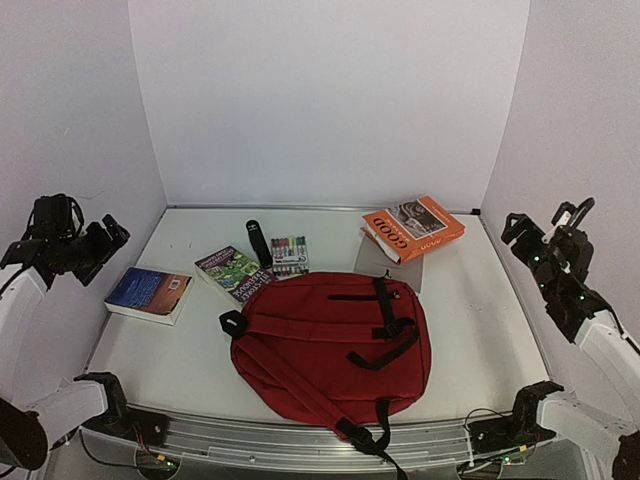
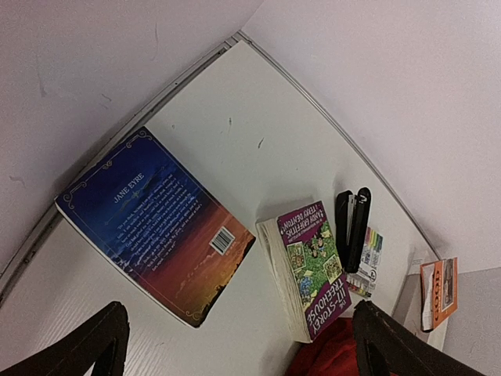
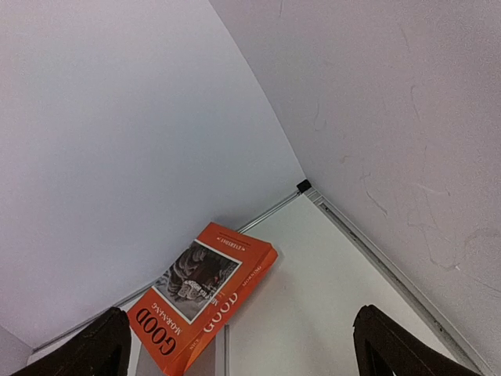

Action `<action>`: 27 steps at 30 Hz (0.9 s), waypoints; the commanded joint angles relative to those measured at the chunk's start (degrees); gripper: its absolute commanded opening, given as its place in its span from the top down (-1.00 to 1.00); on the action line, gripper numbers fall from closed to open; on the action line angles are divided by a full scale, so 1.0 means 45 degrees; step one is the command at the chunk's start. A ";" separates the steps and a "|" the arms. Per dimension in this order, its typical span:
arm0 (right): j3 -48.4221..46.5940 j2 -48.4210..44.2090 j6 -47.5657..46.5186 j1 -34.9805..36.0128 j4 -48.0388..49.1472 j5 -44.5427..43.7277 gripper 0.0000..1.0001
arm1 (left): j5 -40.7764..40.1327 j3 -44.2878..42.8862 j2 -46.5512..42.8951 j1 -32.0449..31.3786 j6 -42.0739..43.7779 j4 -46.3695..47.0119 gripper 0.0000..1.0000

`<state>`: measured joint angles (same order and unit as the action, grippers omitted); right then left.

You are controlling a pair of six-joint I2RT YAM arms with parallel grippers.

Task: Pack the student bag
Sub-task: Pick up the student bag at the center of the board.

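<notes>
left of the student bag [image 1: 300, 345], a blue book [image 1: 148, 293] reads "jane eyre"

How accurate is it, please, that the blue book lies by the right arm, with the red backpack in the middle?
Wrong arm: the blue book lies by the left arm, per the top view; the red backpack is central.

Blue book [image 2: 149, 227] lies beside purple book [image 2: 313, 262] (student bag [image 2: 325, 356] edge below).

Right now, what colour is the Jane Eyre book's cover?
Jane Eyre book: blue fading to orange-red. Best in the left wrist view.
</notes>
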<state>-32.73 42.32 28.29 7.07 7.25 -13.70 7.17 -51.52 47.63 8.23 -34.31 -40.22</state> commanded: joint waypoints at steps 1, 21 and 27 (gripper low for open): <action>-0.0701 0.0365 0.0086 0.0050 -0.0413 0.1685 -0.97 | 0.0793 -0.1204 0.0325 -0.0004 0.0598 -0.0270 -0.99; -0.4512 0.4627 -0.0858 0.7984 -0.3594 -0.0488 -0.97 | 0.3483 -0.2064 0.3523 0.0003 0.3706 0.1135 -0.99; -0.6706 0.8232 -0.0776 1.2517 -0.3783 -0.2740 -0.97 | 0.4279 -0.1102 0.2496 0.0000 0.3554 0.1774 -0.99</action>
<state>-55.93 70.58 24.51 53.46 -7.70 -16.96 23.11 -57.67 62.53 8.21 -19.39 -36.01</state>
